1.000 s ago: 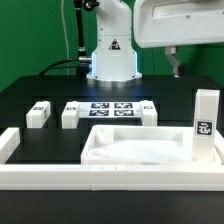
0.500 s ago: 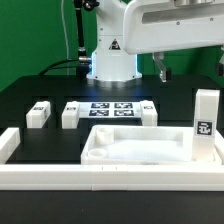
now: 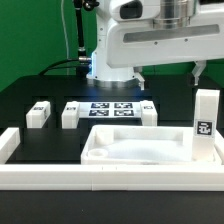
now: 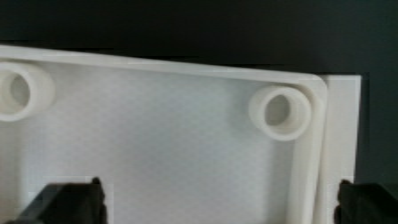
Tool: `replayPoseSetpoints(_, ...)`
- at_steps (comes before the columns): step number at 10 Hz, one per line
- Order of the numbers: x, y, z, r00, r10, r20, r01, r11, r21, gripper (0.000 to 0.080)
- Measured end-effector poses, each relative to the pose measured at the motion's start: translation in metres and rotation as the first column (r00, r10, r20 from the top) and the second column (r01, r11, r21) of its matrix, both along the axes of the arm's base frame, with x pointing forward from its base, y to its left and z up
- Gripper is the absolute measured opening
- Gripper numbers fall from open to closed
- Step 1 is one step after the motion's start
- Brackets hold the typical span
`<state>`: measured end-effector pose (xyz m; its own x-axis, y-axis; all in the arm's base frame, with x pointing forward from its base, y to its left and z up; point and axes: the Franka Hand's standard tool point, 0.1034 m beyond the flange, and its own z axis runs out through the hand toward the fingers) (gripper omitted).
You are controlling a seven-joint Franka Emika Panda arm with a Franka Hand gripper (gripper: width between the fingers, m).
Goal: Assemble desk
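Observation:
The white rimmed tabletop panel lies flat near the front border wall. One leg stands upright at its end on the exterior view's right, tag facing the camera. Three more legs lie on the table: two on the left and one right of the marker board. My gripper hangs open and empty above and behind the panel. In the wrist view the panel fills the picture with two round sockets. The gripper has its dark fingertips wide apart.
The marker board lies flat in front of the robot base. A long low white border wall runs along the front, with a side wall running back at the exterior view's left.
The arm has swung toward the exterior view's left and come lower, so both fingers now show above the panel. The parts have not moved.

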<state>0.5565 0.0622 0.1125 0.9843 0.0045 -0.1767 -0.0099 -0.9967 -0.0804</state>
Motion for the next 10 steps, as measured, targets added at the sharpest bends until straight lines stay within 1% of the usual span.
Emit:
replayPoseSetpoints(1, -0.01, 0.002, -0.001, 0.997, 0.007, -0.08, -0.007, 1.0, 0.005, 0.0649)
replayPoseSetpoints(2, -0.01, 0.001, -0.001, 0.986, 0.011, -0.165, -0.009, 1.0, 0.009, 0.0649)
replayPoseSetpoints(3, -0.008, 0.0, -0.004, 0.975, 0.014, -0.22, -0.011, 1.0, 0.012, 0.0649)
replayPoseSetpoints(4, -0.023, -0.005, -0.014, 0.951, -0.001, -0.308, 0.003, 1.0, 0.006, 0.0649)
replayPoseSetpoints(5, -0.043, -0.01, -0.027, 0.922, -0.005, -0.386, 0.005, 1.0, -0.001, 0.0649)
replayPoseSetpoints(6, -0.06, -0.013, -0.038, 0.89, -0.007, -0.457, 0.003, 1.0, -0.009, 0.0649)
replayPoseSetpoints(7, -0.065, -0.012, -0.043, 0.872, -0.008, -0.489, 0.003, 1.0, -0.011, 0.0649)
replayPoseSetpoints(8, -0.065, -0.012, -0.04, 0.849, -0.004, -0.529, 0.0, 1.0, -0.007, 0.0649)
replayPoseSetpoints(10, -0.069, -0.014, -0.044, 0.787, 0.002, -0.617, -0.004, 1.0, -0.003, 0.0649)
